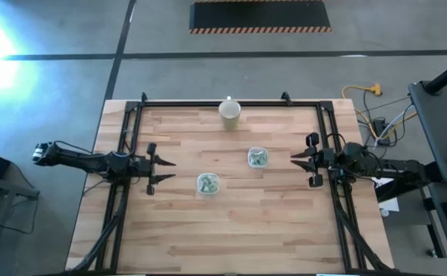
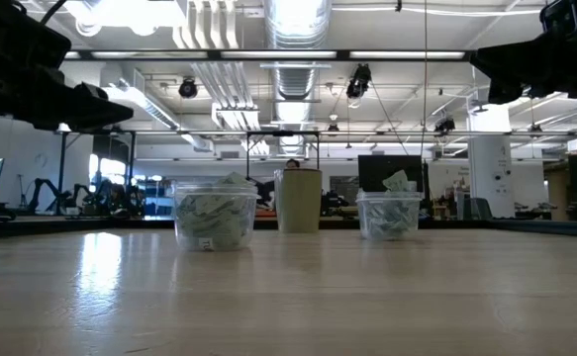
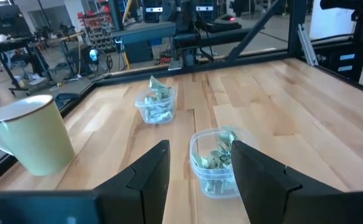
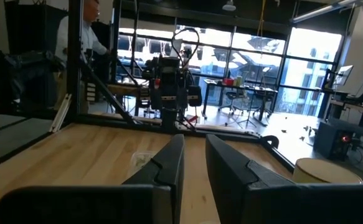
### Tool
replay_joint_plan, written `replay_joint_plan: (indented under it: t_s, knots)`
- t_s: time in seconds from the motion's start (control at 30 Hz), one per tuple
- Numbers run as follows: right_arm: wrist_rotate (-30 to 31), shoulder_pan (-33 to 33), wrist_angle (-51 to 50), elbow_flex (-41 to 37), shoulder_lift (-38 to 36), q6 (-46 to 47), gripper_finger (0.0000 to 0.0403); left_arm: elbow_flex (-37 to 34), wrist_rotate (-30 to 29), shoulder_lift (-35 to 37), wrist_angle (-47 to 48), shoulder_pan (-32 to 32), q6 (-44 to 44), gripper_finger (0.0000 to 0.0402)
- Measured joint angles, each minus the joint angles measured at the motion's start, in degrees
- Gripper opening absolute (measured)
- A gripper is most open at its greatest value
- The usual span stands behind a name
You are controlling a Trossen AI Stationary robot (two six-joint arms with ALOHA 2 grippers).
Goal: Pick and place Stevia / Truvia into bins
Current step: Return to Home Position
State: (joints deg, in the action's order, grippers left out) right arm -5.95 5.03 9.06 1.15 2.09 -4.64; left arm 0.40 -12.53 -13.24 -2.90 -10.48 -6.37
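Two clear square bins stand on the wooden table, one near the middle and one further right and back. Both hold pale green and white Stevia packets, which also show through the bins' walls in the low view. I see no loose packets on the table. My left gripper hangs open above the table, left of the nearer bin, pointing at it. My right gripper is right of the other bin, its fingers a narrow gap apart. Neither holds anything.
A cream cup stands near the table's far edge, behind the bins. A black frame runs along the far, left and right edges. Bare wood lies in front of the bins. A person stands in the room beyond the table.
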Motion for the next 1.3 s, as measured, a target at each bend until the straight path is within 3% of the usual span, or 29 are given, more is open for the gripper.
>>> replay_joint_plan:
  t_s: [1.3]
  knots:
    - [0.0, 0.0, 0.0, 0.0, 0.0, 0.0, 0.0057, 0.0, -0.1, -1.3, -0.1, 0.0, 0.0, 0.0155]
